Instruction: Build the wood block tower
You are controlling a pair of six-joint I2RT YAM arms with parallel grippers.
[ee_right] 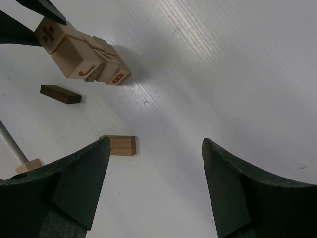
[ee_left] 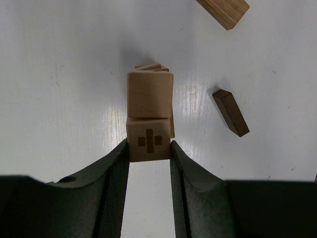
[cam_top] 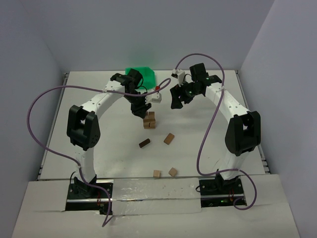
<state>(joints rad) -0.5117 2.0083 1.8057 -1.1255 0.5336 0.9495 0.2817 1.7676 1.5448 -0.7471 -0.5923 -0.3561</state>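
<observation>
Left gripper (ee_left: pixel 149 148) pinches a light tan cross-marked wooden cube (ee_left: pixel 149 140) atop the small tan wood block tower (cam_top: pixel 149 120), mid white table (cam_top: pixel 124 158); right gripper (ee_right: pixel 156 144) hangs spread, empty. Blocks look light, rigid, smooth: squeeze flat opposite faces gently.

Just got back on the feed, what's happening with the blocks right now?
The left arm's fingers are shut on a cube marked with a plus, holding it on top of the small block tower at mid-table. The right arm's fingers hang open and empty nearby. A dark bar, a tan bar and two cubes lie loose on the table.
</observation>
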